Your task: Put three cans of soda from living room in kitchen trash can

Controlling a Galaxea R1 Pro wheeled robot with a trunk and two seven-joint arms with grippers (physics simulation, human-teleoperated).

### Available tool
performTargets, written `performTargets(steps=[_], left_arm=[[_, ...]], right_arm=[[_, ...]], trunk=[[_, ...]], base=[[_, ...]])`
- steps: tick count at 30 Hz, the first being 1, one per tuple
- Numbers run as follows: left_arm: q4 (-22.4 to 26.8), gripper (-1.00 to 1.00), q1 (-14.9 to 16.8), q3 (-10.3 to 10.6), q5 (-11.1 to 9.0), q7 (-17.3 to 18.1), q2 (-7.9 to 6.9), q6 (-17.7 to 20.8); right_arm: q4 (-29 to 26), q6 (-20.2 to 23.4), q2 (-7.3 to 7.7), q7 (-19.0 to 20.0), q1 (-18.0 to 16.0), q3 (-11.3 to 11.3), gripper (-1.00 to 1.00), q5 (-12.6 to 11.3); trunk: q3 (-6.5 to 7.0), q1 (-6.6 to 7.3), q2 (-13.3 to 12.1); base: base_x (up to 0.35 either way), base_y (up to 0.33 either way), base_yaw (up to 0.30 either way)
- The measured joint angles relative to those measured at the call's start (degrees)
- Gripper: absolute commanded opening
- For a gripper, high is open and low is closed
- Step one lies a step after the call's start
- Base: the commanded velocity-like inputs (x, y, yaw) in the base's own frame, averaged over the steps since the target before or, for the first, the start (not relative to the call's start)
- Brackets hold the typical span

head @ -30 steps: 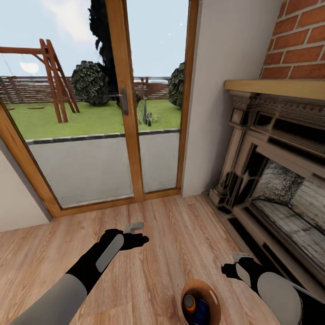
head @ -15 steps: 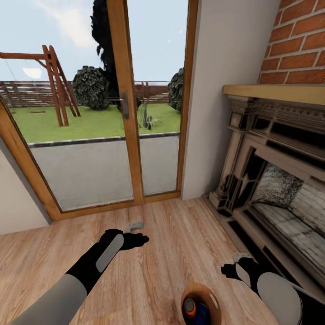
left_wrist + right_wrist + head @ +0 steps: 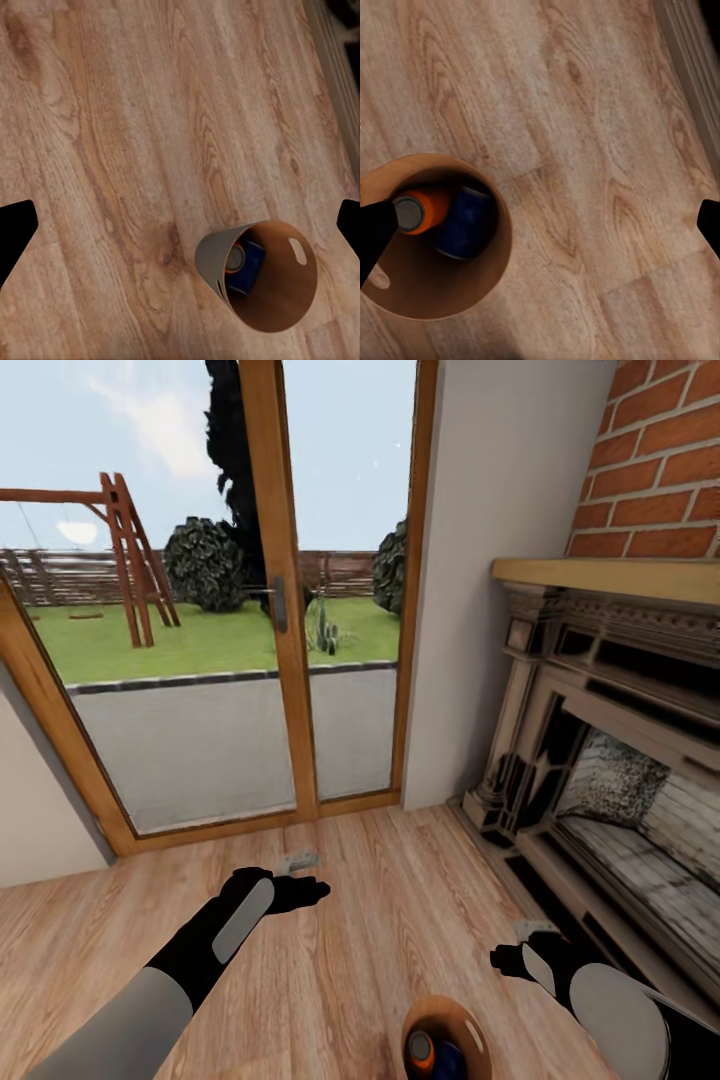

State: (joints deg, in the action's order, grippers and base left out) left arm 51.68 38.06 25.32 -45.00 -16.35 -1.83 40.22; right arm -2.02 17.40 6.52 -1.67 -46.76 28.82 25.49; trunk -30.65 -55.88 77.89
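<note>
The trash can (image 3: pixel 446 1040), cut off at the head view's lower edge, stands on the wood floor (image 3: pixel 370 920) between both arms. The right wrist view shows an orange can (image 3: pixel 424 210) and a blue can (image 3: pixel 465 223) inside; a third cannot be made out. The left gripper (image 3: pixel 298 861) and right gripper (image 3: pixel 537 930) are both spread, holding nothing.

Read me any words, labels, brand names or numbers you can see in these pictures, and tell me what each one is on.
None can be read.
Orange soda can in the trash can: no legible label.
Dark blue soda can: too blurred to show any print.
</note>
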Motion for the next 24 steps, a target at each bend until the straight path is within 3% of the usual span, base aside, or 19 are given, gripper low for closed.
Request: performTargets(steps=[24], left_arm=[[0.09, 1.0, 0.01, 0.08, 0.0, 0.01, 0.07, 0.03]], right_arm=[[-0.06, 0.0, -0.02, -0.05, 0.0, 0.0, 1.0, 0.0]], trunk=[[4.67, 5.27, -9.63]], base=[[0.0, 0.0, 0.0]])
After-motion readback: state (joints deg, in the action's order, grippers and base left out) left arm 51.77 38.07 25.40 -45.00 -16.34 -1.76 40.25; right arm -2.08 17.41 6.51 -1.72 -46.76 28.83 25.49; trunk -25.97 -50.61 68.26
